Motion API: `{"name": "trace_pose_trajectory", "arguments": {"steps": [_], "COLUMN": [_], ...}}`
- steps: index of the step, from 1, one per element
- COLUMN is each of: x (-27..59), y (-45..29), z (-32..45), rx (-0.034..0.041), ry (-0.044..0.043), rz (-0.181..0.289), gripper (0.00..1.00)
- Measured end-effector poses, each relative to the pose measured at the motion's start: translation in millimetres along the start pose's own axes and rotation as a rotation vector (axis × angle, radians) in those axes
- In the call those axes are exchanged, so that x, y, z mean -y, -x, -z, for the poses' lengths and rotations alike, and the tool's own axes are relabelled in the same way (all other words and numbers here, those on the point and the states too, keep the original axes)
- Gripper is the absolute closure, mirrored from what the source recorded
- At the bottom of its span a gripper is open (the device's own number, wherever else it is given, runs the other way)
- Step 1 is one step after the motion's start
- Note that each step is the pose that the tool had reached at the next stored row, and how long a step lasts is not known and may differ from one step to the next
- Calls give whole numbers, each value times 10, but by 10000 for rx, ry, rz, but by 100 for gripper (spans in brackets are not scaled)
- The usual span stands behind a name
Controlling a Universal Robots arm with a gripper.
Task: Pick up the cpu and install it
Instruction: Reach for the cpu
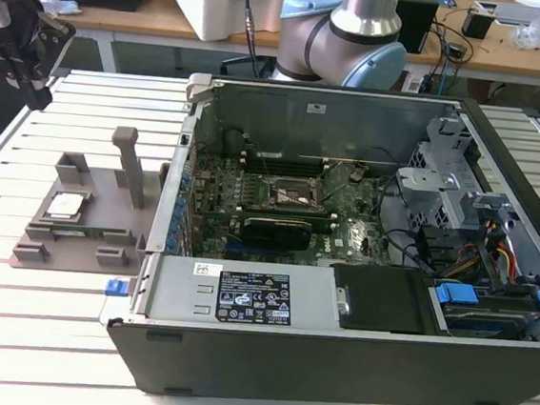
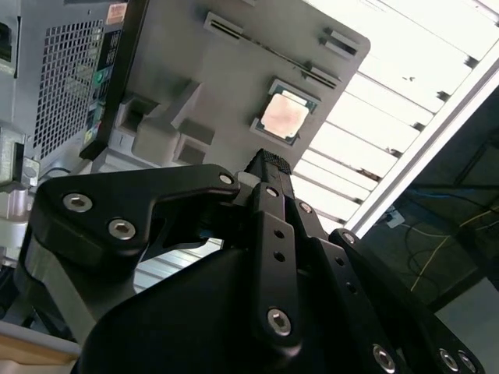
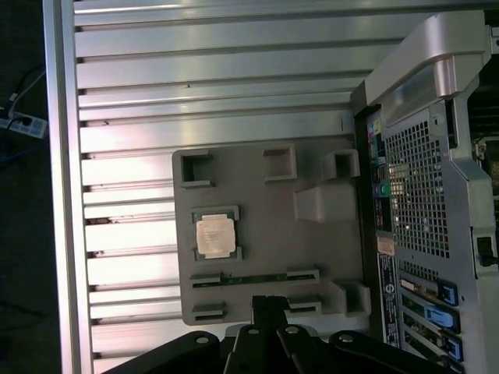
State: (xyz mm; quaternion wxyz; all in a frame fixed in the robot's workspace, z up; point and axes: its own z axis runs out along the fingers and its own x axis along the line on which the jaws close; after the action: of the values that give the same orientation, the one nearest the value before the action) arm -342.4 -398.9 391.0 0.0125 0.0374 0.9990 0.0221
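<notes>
The cpu (image 1: 64, 207) is a small silver square with a thin green rim. It lies flat in a recess of the grey holder block (image 1: 88, 199), on the exterior view's left of the open computer case (image 1: 350, 363). Both wrist views look down on the cpu (image 3: 216, 235) (image 2: 284, 117) from well above. My black gripper (image 1: 36, 94) hangs high over the holder. Its fingers (image 3: 269, 308) (image 2: 269, 164) are shut together with nothing between them. The motherboard's socket (image 1: 290, 195) sits open in the middle of the case.
The holder block has an upright post (image 1: 132, 165) and several slots. The case's raised side wall (image 1: 184, 156) stands right beside it. Inside the case are a black expansion card (image 1: 277, 227), a drive cage (image 1: 445, 172) and cables. The slatted metal table (image 1: 47, 334) surrounds everything.
</notes>
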Motion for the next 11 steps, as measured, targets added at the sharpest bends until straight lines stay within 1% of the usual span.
{"name": "trace_pose_trajectory", "arguments": {"steps": [4,11], "x": [5,12], "y": [-73,-164], "z": [1,3], "rx": [1,0], "ry": [1,0], "rz": [0,0], "gripper": [89,89]}}
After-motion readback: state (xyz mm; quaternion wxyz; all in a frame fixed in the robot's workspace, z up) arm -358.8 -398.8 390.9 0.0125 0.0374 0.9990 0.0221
